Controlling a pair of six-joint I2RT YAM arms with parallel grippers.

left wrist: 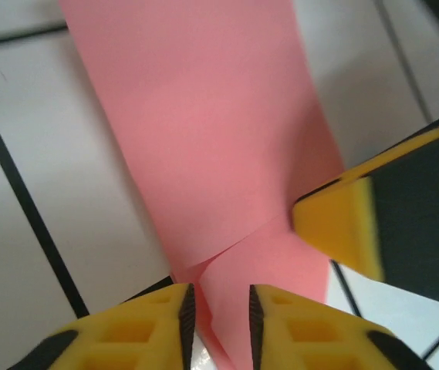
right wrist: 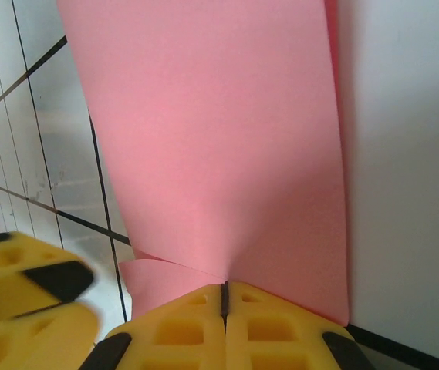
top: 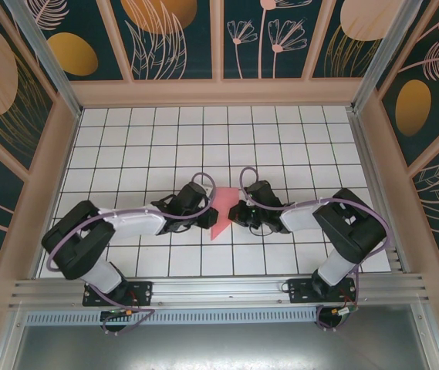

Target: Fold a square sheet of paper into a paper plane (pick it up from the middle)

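Looking down from the top external view, two arms reach inward over a white grid-tiled table (top: pixel 126 139), and their tips meet near its middle. Between them is a salmon-pink sheet of paper (top: pixel 219 223), partly folded, with the left gripper (top: pixel 208 215) at its left edge and the right gripper (top: pixel 236 216) at its right edge. In the left wrist view, the paper (left wrist: pixel 204 139) runs up and away across the tiles, with creased layers overlapping near the bottom. The left gripper's (left wrist: pixel 221 316) yellow fingers (left wrist: pixel 142 331) stand a little apart, so the jaws are open, and a strip of the paper lies in the narrow gap. A yellow finger of the right gripper touches the paper's right side. In the right wrist view, the right gripper's (right wrist: pixel 224 297) fingers are pressed together, pinching the near edge of the paper (right wrist: pixel 219 139), which rises steeply ahead. The left gripper's fingers are blurred at lower left.
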